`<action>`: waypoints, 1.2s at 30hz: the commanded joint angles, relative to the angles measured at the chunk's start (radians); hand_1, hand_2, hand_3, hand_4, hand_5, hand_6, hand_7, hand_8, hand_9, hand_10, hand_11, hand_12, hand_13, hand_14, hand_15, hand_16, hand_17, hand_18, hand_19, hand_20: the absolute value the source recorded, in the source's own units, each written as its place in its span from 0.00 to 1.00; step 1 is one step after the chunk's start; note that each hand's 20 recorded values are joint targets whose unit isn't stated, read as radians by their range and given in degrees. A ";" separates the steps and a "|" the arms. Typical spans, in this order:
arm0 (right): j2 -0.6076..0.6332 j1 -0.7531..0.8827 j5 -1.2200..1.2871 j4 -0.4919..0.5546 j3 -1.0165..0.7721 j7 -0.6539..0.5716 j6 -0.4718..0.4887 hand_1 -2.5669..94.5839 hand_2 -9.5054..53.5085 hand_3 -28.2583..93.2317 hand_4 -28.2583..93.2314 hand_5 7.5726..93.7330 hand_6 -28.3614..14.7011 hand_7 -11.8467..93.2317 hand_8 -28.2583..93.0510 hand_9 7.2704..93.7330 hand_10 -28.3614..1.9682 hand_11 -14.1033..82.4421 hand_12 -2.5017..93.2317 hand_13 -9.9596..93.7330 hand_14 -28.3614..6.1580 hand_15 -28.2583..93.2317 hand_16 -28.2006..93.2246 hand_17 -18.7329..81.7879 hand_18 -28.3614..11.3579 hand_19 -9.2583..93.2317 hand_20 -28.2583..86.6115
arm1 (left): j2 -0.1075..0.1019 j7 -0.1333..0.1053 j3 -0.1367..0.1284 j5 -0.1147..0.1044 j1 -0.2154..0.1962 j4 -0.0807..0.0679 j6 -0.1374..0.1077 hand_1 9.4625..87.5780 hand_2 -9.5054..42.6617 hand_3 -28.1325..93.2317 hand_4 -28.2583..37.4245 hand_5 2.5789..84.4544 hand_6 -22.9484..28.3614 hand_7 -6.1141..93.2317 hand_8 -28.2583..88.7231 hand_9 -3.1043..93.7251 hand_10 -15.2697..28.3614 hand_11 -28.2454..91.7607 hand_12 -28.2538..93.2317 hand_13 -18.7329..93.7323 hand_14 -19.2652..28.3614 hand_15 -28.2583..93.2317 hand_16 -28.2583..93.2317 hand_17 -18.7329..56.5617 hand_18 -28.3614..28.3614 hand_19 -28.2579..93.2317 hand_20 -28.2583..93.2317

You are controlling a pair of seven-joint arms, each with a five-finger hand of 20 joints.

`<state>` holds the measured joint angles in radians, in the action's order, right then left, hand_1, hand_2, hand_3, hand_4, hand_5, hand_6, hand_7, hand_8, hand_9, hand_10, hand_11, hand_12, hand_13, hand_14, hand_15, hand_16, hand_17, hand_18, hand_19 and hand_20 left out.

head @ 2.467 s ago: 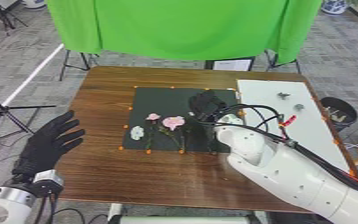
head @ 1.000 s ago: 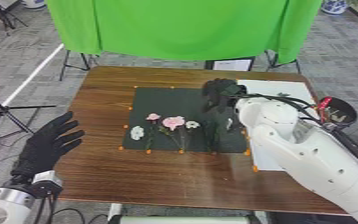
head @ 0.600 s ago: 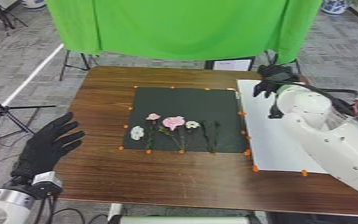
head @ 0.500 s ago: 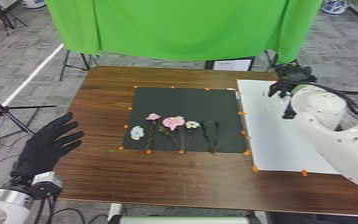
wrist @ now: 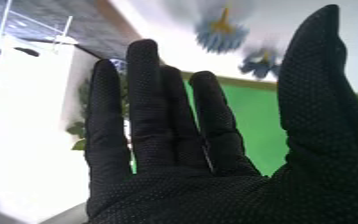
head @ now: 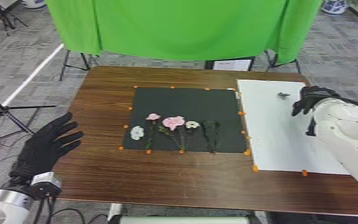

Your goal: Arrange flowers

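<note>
Wrist view is showing a blue-grey bloom's (wrist: pixel 220 40) yellow base; head view, a large pink flower (head: pixel 174 123) lying on the black mat (head: pixel 184 102), head pointing away, stem running robotward. Left hand (head: pixel 39 152) and right hand (head: pixel 311 100) are holding fingers straight, apart.

head view: bright, fairly even | right wrist view: washed-out white glare, dark foreground | light source: hard to tell

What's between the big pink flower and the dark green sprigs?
In the head view, a small white flower lies between the big pink flower and the dark green sprigs.
</note>
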<state>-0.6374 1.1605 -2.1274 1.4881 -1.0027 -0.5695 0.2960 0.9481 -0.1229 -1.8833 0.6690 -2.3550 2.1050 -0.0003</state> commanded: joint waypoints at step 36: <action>-0.192 -0.137 -0.173 0.212 0.314 0.345 -0.288 0.52 0.00 0.96 0.02 0.72 0.75 0.63 0.19 0.95 0.80 0.30 0.54 0.87 0.81 0.65 0.56 0.46 0.40 0.73 0.56 | -0.005 -0.003 -0.004 0.004 0.010 0.006 0.012 0.20 0.14 0.83 0.00 0.32 0.53 0.26 0.15 0.28 0.63 0.42 0.37 0.33 0.74 0.57 0.22 0.12 0.88 0.59 0.33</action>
<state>-0.7469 1.0881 -2.2479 1.7114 -0.7809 -0.2427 0.0154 0.9382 -0.1286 -1.8886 0.6694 -2.3350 2.1049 0.0021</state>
